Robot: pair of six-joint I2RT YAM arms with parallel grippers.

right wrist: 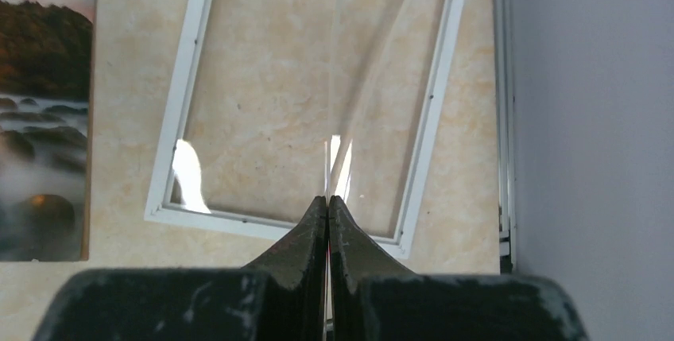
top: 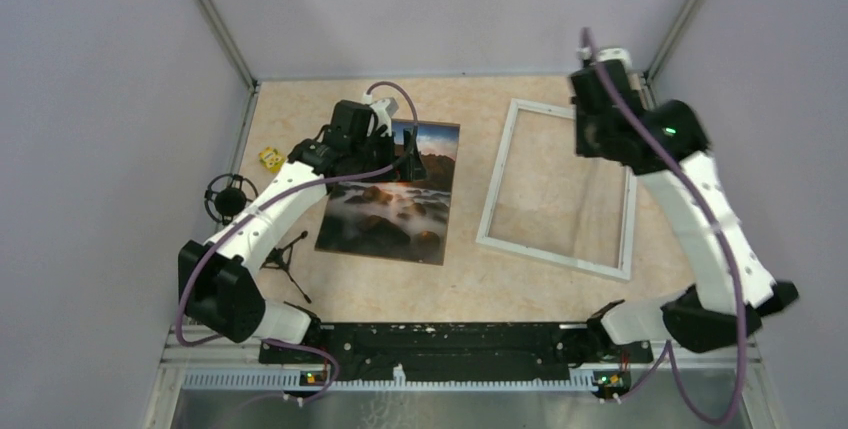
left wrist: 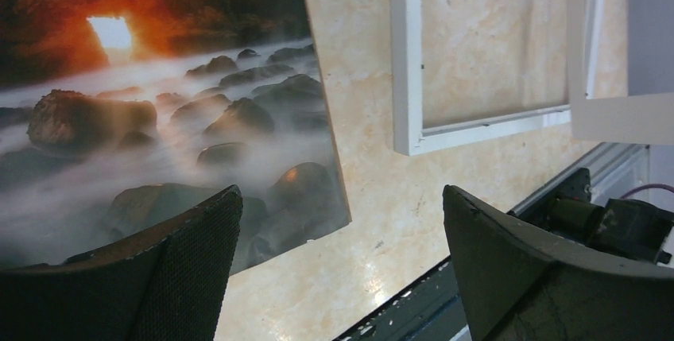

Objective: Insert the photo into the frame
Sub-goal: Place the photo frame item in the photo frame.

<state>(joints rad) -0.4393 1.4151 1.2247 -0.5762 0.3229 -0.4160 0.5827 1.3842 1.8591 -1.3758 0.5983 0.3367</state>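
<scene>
The photo (top: 390, 194) lies flat on the desk (top: 300, 114), left of and apart from the white frame (right wrist: 181, 94), with the left fingers (left wrist: 191, 261) spread wide above it, while the right fingers (right wrist: 306, 238) are clenched on the edge of a white mat (right wrist: 327, 166) over the frame.
</scene>
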